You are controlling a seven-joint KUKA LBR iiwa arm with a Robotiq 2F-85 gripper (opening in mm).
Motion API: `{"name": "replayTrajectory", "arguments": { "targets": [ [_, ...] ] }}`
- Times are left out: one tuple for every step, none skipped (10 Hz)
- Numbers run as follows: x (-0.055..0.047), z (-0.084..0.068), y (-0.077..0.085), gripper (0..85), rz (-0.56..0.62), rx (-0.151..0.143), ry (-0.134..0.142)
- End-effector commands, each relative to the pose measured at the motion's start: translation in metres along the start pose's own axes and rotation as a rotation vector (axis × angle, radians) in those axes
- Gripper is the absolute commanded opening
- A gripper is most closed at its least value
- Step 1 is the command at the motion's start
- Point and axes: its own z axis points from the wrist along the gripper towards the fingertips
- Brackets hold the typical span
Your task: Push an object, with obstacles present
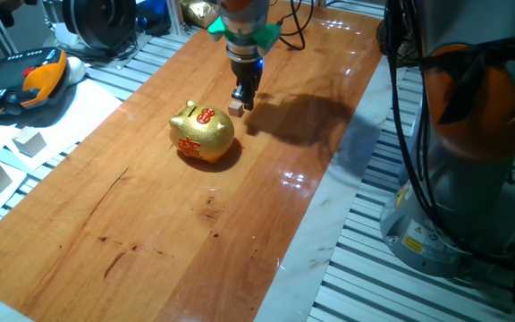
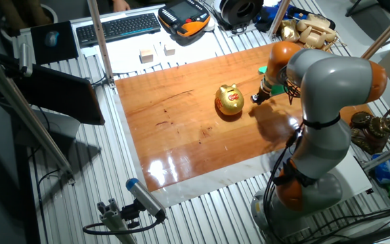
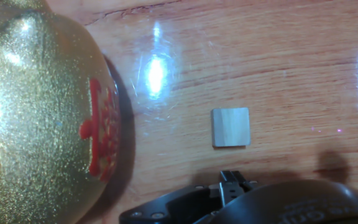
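The cube sits on the counter just ahead of the claw, with the pig off to its left. Light, rigid wood, it probably slides easily; press its flat near face squarely. The claw is shut.

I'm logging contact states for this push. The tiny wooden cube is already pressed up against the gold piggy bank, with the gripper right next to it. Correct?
Not quite. The tiny wooden cube is not against the gold piggy bank: the hand view shows a strip of bare table between them. The gripper is indeed right beside the cube, as one fixed view shows.
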Motion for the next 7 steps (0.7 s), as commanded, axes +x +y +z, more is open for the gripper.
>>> {"name": "replayTrajectory", "arguments": {
  "targets": [
    [0.000,0.000,0.000,0.0,-0.002,-0.007,-0.002],
    [0.001,0.000,-0.001,0.0,-0.015,-0.022,-0.006],
    [0.004,0.002,-0.004,0.0,-0.022,-0.028,-0.011],
    [0.006,0.004,-0.006,0.0,-0.028,-0.026,-0.018],
    [0.007,0.006,-0.008,0.0,-0.030,-0.022,-0.017],
    [0.007,0.008,-0.008,0.0,-0.032,-0.020,-0.014],
    [0.006,0.011,-0.008,0.0,-0.033,-0.019,-0.013]
  ]
}}
